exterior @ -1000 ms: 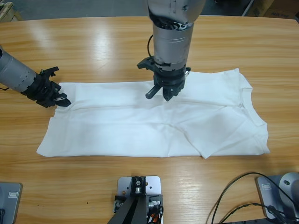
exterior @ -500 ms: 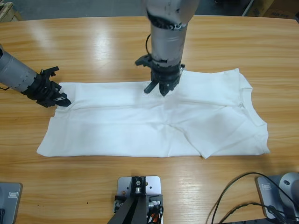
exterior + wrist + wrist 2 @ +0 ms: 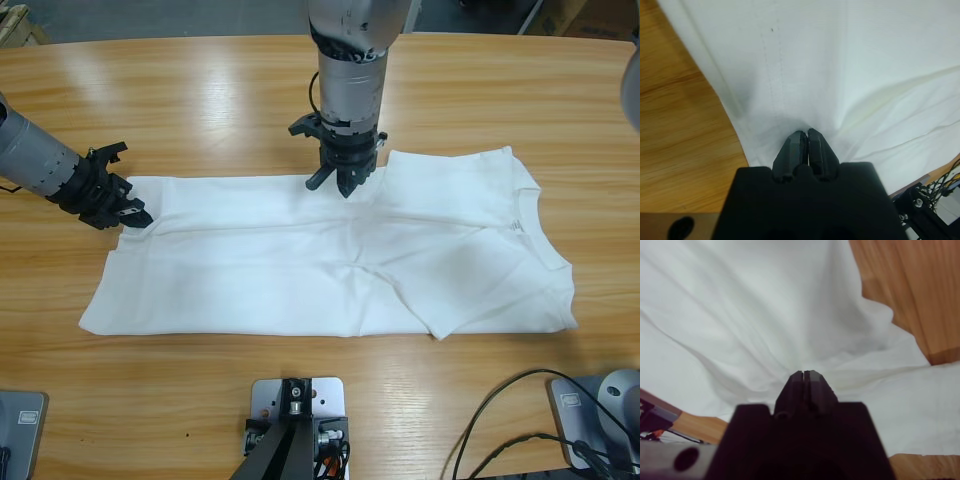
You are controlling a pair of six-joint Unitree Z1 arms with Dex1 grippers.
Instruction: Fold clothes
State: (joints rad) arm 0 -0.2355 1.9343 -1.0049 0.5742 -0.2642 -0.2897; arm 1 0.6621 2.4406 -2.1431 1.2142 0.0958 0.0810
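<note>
The clothes are one white T-shirt (image 3: 300, 270) lying flat and sideways on the wooden table (image 3: 200, 90), neck (image 3: 545, 235) to the right and hem to the left. My left gripper (image 3: 132, 217) comes in from the left edge and is shut on the shirt's far hem corner; the left wrist view shows the jaws (image 3: 804, 136) closed with stitched cloth (image 3: 840, 60) bunched at their tips. My right gripper (image 3: 343, 188) reaches down from the top middle. It is shut on the shirt's far edge beside the sleeve, and cloth (image 3: 740, 315) puckers around its tips (image 3: 807, 375).
Black cables (image 3: 500, 420) lie at the table's near right. Bare wood runs along the far side and the near edge around the shirt. A small neck label (image 3: 515, 225) shows inside the collar.
The right gripper has moved a little toward the far edge and left while pinching the cloth, drawing small creases with it. The left arm has stayed put.
</note>
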